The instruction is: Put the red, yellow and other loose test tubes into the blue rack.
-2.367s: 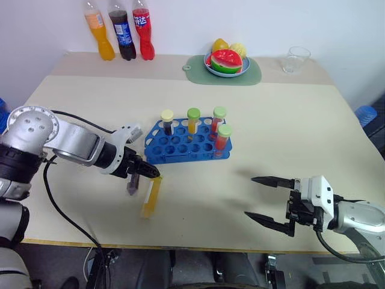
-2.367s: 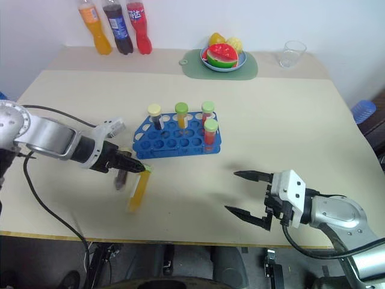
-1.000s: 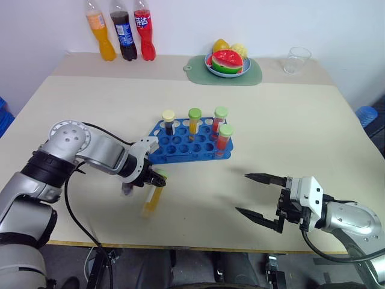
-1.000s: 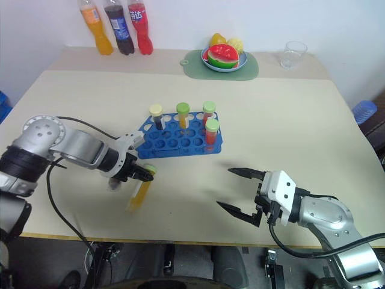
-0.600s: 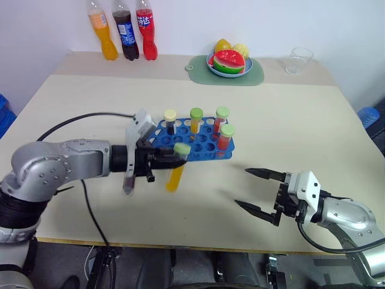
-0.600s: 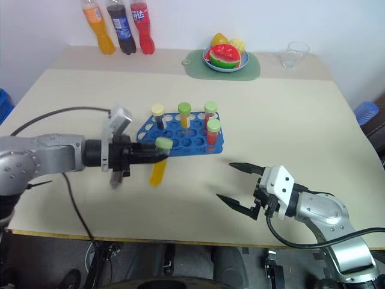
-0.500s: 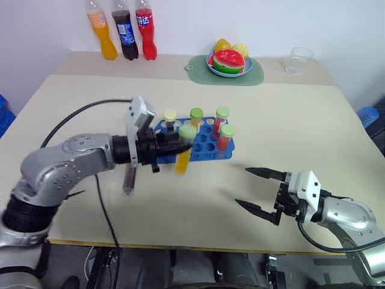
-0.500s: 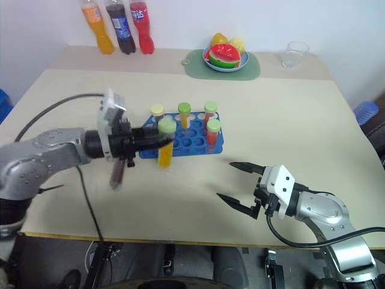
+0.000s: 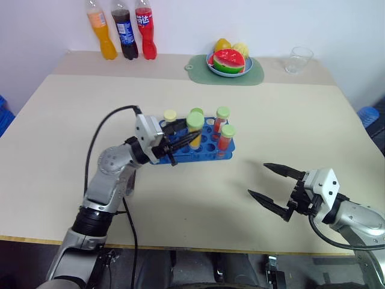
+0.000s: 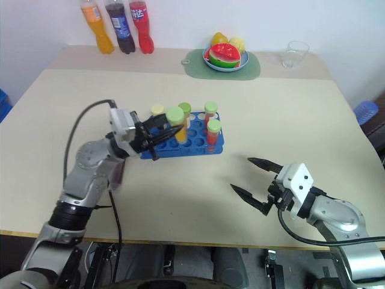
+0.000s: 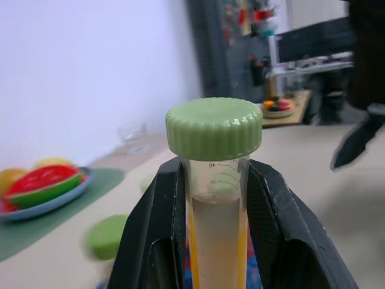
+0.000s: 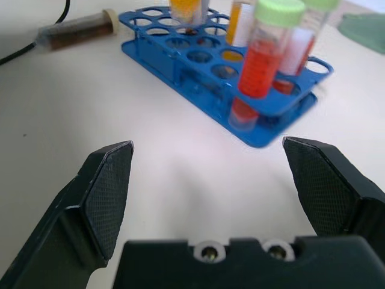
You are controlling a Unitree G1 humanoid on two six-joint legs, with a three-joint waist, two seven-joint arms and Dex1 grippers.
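Note:
The blue rack (image 9: pixel 194 143) stands mid-table with several capped tubes upright in it, among them two red tubes (image 9: pixel 226 137). My left gripper (image 9: pixel 191 135) is shut on a yellow tube with a green cap (image 11: pixel 215 180), held upright over the rack's left-middle holes. Its black fingers (image 11: pixel 274 223) clamp the tube just below the cap. A brown tube with a cream cap (image 12: pixel 75 31) lies on the table beside the rack's left end. My right gripper (image 9: pixel 257 179) hovers open and empty over the table, nearer than the rack and to its right.
Three drink bottles (image 9: pixel 125 30) stand at the back left edge. A green mat with a fruit plate (image 9: pixel 228 63) and a clear cup (image 9: pixel 299 59) sit at the back. A black cable (image 9: pixel 99 141) loops over the left arm.
The left arm lifted the yellow tube off the table, turned it upright and carried it right and away, over the rack. The right gripper drifted slightly right, still open.

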